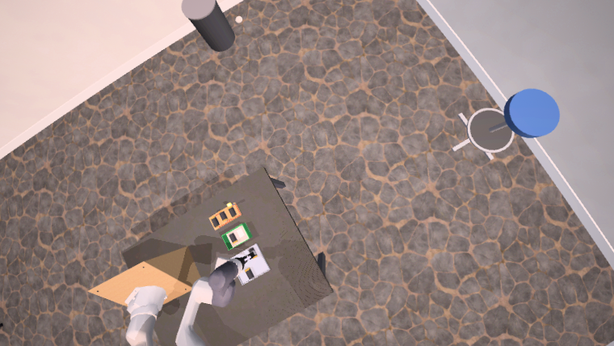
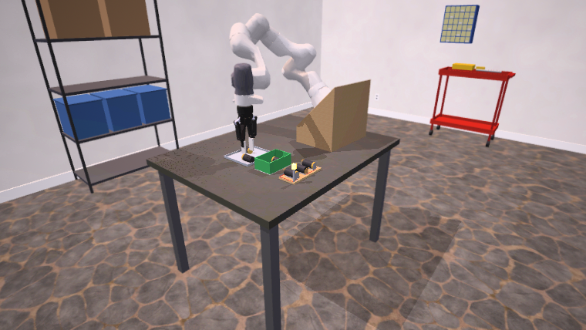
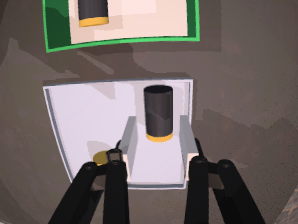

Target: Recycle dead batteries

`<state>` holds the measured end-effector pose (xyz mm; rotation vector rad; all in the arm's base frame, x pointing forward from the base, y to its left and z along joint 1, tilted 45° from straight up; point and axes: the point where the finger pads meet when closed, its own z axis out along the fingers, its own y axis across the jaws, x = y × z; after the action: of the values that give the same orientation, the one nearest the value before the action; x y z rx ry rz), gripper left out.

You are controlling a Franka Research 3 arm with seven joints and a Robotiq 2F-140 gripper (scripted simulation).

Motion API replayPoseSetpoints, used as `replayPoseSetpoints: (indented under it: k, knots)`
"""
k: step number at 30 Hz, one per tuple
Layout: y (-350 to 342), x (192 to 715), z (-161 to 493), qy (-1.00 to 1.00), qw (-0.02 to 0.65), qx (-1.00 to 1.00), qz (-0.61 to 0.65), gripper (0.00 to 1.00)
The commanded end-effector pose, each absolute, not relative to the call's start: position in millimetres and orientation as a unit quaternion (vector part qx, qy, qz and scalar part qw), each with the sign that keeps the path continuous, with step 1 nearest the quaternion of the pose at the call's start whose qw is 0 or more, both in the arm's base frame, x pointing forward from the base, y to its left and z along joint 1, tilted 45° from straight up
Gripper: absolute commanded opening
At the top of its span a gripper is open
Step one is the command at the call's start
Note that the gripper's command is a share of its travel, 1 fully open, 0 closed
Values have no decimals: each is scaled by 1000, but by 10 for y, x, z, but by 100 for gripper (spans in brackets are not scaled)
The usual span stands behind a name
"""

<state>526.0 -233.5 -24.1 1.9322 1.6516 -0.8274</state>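
My gripper [image 1: 249,256] [image 2: 247,151] [image 3: 158,127] is partly open and empty, low over the white tray [image 1: 262,267] [image 2: 232,156] [image 3: 75,115]. In the wrist view a black battery [image 3: 158,111] with a gold end lies between the fingers' outlines, not gripped. A second tray battery [image 1: 250,275] is mostly hidden by the left finger in the wrist view. The green box [image 1: 225,241] [image 2: 268,165] [image 3: 56,25] stands upright with one battery [image 1: 233,238] [image 3: 93,10] inside. The orange holder [image 1: 219,218] [image 2: 316,168] bears three batteries; its bulb [image 1: 229,204] [image 2: 294,166] glows yellow.
The dark table [image 1: 283,262] [image 2: 221,184] carries everything. The box stands between the tray and the holder. A tall wooden wedge-shaped panel [image 1: 171,268] [image 2: 350,114] stands near the arm's base. A shelf rack and a red cart stand away from the table.
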Motion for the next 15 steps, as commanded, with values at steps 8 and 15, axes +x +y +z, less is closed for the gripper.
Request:
replayPoseSetpoints:
  k: [8,15]
  knots:
    - [-2326,5267,-239,602,234,703,-300,29]
    - [-2417,5249,-333,602,234,703,-300,29]
